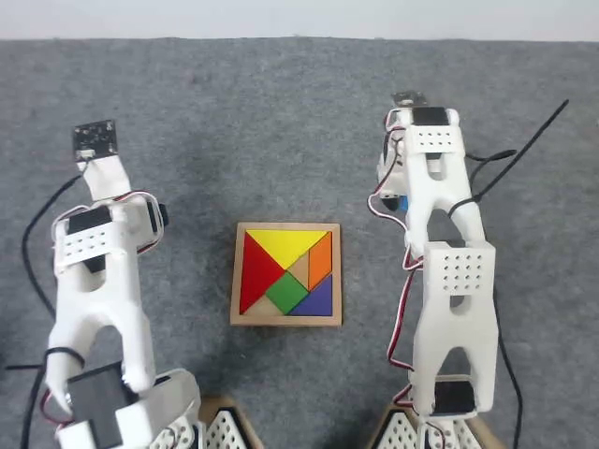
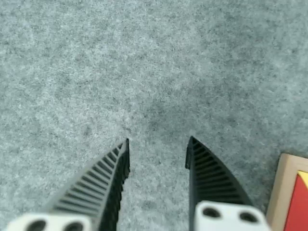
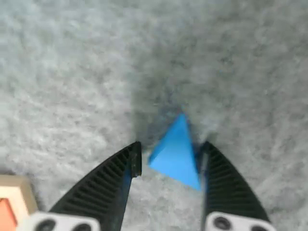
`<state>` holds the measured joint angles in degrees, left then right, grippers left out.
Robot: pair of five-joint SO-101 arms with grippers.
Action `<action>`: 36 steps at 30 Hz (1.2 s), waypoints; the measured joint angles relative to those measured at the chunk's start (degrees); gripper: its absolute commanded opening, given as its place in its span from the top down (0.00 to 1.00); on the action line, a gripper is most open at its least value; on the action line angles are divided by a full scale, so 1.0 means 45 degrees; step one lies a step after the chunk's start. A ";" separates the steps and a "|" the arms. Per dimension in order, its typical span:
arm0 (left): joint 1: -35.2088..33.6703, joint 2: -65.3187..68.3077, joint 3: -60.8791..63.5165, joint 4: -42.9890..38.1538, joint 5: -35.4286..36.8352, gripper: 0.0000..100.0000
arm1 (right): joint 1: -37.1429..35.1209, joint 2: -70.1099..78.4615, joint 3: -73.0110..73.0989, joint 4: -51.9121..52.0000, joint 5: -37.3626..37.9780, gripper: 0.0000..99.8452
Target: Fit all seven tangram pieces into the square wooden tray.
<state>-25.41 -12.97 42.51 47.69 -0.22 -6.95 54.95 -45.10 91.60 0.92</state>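
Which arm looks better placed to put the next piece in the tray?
The right one. Its gripper sits around the blue triangle on the carpet. The left gripper is open over bare carpet with no piece near it. The tray lies between both arms.

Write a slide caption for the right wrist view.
Right gripper, open, straddles a blue triangle on grey felt, a corner of the tray nearby.

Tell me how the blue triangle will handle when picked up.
The blue triangle looks like a flat, solid piece, so it is probably stiff and light. Its smooth faces and slanted edges may let it slip or twist in the right gripper. The grey carpet would likely keep it from sliding far if nudged.
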 measured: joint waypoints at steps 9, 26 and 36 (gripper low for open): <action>0.0000 0.0000 0.0000 0.0000 0.0000 0.81 | -0.0137 0.0000 0.0039 0.0078 0.0039 0.76; 0.0000 0.0000 0.0000 0.0000 0.0000 0.81 | 0.0059 -0.0020 0.0000 0.0137 0.0039 0.94; 0.0000 0.0000 0.0000 0.0000 0.0000 0.81 | 0.0020 -0.0567 0.0274 0.0567 0.0039 0.96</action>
<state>-25.41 -12.97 42.51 47.69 -0.22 -6.86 52.40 -43.87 94.15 1.10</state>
